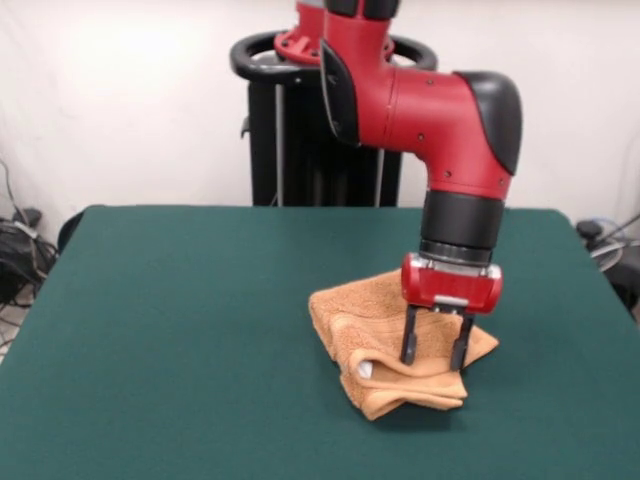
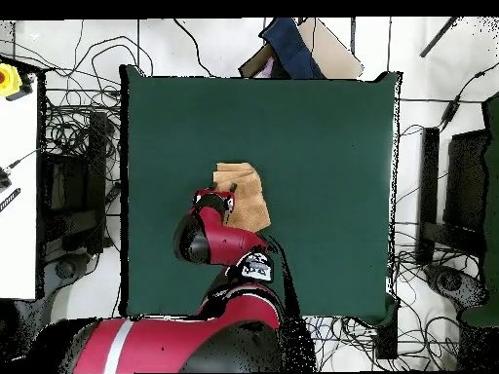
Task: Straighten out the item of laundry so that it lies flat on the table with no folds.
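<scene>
Where the red and black arm [image 1: 440,130] comes down from the pedestal [image 1: 320,130] in the front view, its gripper [image 1: 436,358] hangs at a tilt over the orange-tan hand towel [image 1: 395,345], with its two dark fingers [image 1: 409,340] spread apart and nothing between them. The fingertips stand at or just above the cloth on the towel's near right part; whether they press into it cannot be told. The red block above the fingers sits in front of the towel's far edge.

The towel lies crumpled on the dark green bench [image 1: 180,330], right of centre in the front view and toward the near half of the top. Its near edge is rolled over into a thick fold, and a small white tag [image 1: 364,370] shows at the left end of that roll. A further corner of cloth sticks out to the right, past the fingers.

From overhead, the gripper [image 2: 216,203] covers the lower left part of the towel [image 2: 249,190], which lies left of the bench's middle, well apart from every edge of the bench [image 2: 322,146]. Cables [image 2: 68,88] lie on the floor round the bench.
</scene>
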Robot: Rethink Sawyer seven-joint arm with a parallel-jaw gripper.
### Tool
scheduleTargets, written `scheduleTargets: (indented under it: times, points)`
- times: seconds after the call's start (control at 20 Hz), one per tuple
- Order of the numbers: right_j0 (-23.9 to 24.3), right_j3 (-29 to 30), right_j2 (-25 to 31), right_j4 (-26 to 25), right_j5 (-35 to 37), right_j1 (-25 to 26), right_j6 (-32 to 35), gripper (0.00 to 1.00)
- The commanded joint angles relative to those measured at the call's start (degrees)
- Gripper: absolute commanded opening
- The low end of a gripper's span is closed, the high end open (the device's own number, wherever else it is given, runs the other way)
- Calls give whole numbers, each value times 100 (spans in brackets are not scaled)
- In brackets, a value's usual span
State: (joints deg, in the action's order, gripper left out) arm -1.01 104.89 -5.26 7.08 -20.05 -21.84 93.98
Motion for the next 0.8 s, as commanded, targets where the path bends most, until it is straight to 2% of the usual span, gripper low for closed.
scheduleTargets:
  times: [0.05,0.25,0.45,0.8]
  points:
    - [-96,97,494,611,1375,-277,1257,100]
    - [-2,193,627,653,2050,-641,1222,100]
    - [-184,219,430,690,2444,-919,1220,100]
    - [181,89,1077,444,1789,-242,1339,100]
